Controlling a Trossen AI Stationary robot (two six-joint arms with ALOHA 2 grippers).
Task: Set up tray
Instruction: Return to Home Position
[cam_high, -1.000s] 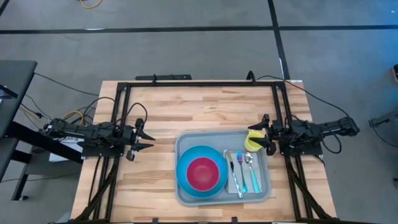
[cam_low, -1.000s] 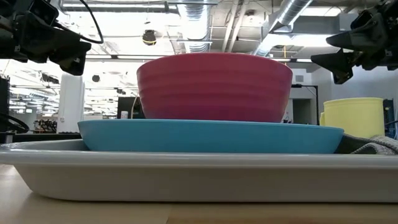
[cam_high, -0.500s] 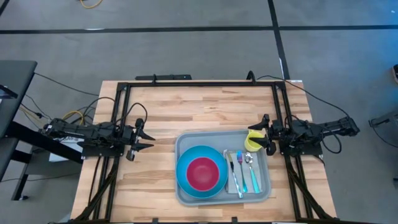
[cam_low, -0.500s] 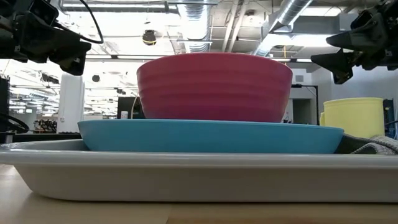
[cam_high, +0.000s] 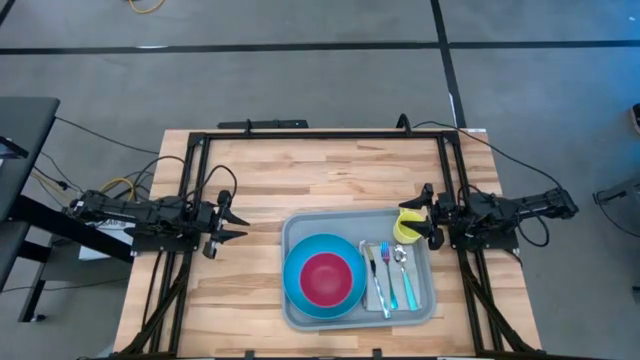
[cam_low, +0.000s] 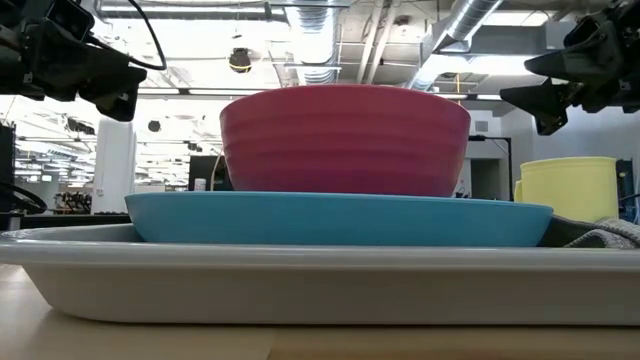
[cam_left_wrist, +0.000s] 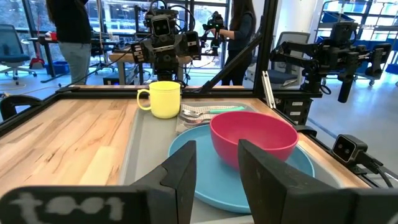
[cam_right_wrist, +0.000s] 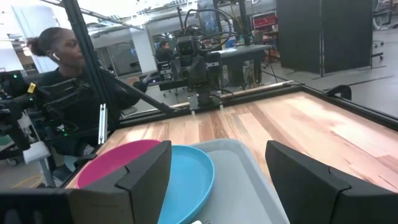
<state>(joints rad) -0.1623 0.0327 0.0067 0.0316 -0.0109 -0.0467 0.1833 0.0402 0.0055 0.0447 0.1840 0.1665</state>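
The grey tray (cam_high: 305, 228) lies flat on the wooden table, near its front right. On it a red bowl (cam_high: 326, 279) sits in a blue plate (cam_high: 300, 290). A yellow mug (cam_high: 406, 227) stands at the tray's far right corner, and cutlery (cam_high: 390, 272) lies on a grey napkin (cam_low: 612, 236). My left gripper (cam_high: 236, 222) hovers open at the table's left side, pointing level toward the tray and apart from it. My right gripper (cam_high: 424, 215) hovers open at the right side, above the mug. Its fingers stand wide in the right wrist view (cam_right_wrist: 217, 180).
A black frame (cam_high: 320, 135) runs along the table's far edge and down both sides past the arm bases. Bare wood (cam_high: 330, 175) lies beyond the tray and to its left. People stand in the room behind the table (cam_right_wrist: 59, 62).
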